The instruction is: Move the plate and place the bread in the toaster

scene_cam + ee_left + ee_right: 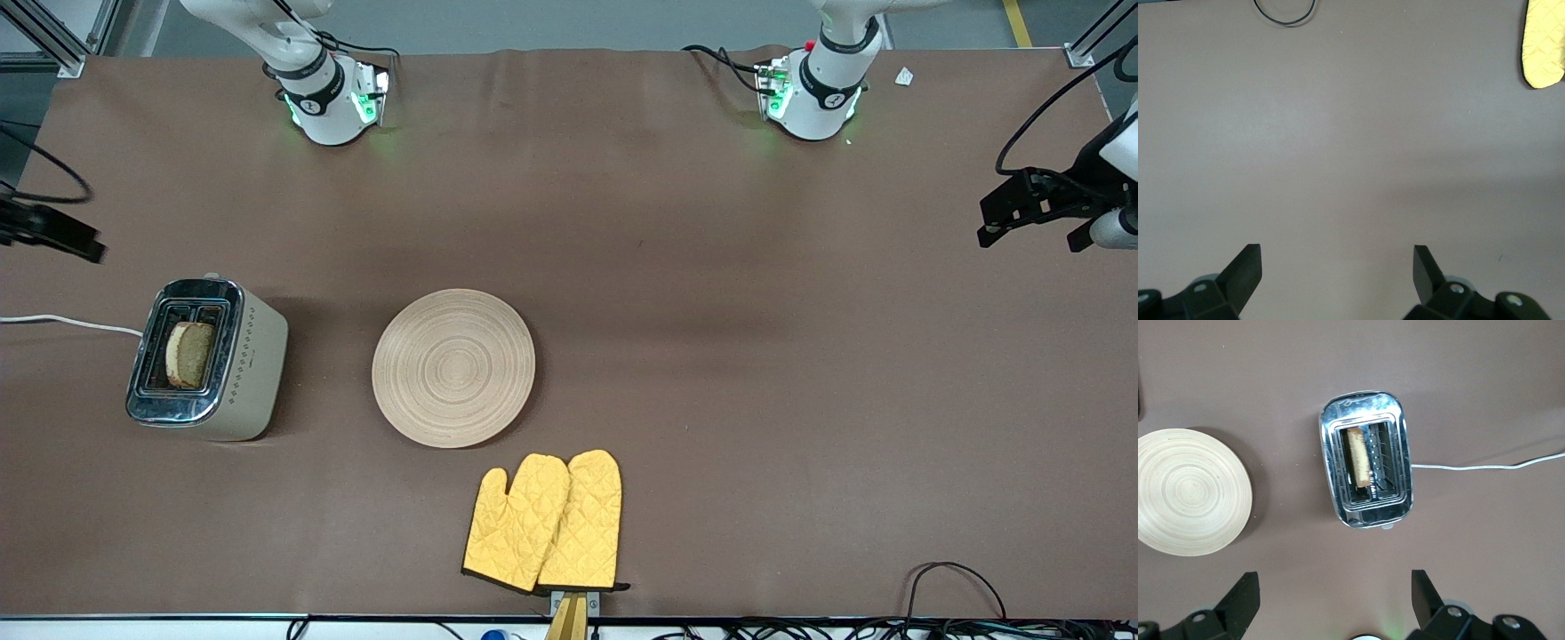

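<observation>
The toaster (209,360) stands toward the right arm's end of the table, with the bread (189,354) upright in one slot. The plate (453,367) lies bare on the table beside the toaster, toward the middle. In the right wrist view the toaster (1366,468), the bread (1359,457) and the plate (1188,492) all show. My right gripper (1335,587) is open and empty, up over the table by the toaster, at the view's edge (62,236). My left gripper (1337,263) is open and empty over bare table at the left arm's end (1022,222).
A pair of yellow oven mitts (544,523) lies nearer the front camera than the plate, also in the left wrist view (1543,43). The toaster's white cord (71,323) runs off the table's end. A black cable loop (956,587) lies at the front edge.
</observation>
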### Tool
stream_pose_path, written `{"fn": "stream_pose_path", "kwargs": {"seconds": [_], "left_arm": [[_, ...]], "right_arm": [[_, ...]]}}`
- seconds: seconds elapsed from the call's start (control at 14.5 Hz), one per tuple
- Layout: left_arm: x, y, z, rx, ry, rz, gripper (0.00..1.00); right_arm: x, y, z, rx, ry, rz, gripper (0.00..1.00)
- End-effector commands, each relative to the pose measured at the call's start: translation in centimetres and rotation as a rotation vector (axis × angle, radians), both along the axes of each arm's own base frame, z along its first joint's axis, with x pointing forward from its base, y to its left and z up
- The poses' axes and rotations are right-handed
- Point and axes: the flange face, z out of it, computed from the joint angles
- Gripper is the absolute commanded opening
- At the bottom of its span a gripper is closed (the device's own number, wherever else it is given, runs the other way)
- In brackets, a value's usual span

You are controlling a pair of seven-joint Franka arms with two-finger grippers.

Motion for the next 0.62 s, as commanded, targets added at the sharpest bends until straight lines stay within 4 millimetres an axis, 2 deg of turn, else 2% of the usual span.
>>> {"fn": "stream_pose_path", "kwargs": {"seconds": [0.0, 0.14, 0.28, 0.41, 0.55], "left_arm": [[0.0, 0.0, 0.3, 0.009, -0.015, -0.001, 1.0], [0.2, 0.0, 0.3, 0.003, -0.025, 0.005, 1.0], [0.4, 0.0, 0.4, 0.0, -0.045, 0.004, 1.0], [0.5, 0.1, 0.5, 0.006, -0.05, -0.002, 1.0], [0.7, 0.1, 0.4, 0.008, -0.05, -0.001, 1.0]], "right_arm": [[-1.3, -1.1, -1.7, 0.04, -0.02, 0.019, 1.0], [-1.6, -1.1, -3.1, 0.043, -0.034, 0.05, 1.0], [-2.0, -1.5, -3.1, 0.047, -0.054, 0.054, 1.0], [-1.8, -2.9, -3.3, 0.094, -0.075, 0.046, 1.0], [-1.8, -2.9, -3.6, 0.101, -0.079, 0.069, 1.0]]}}
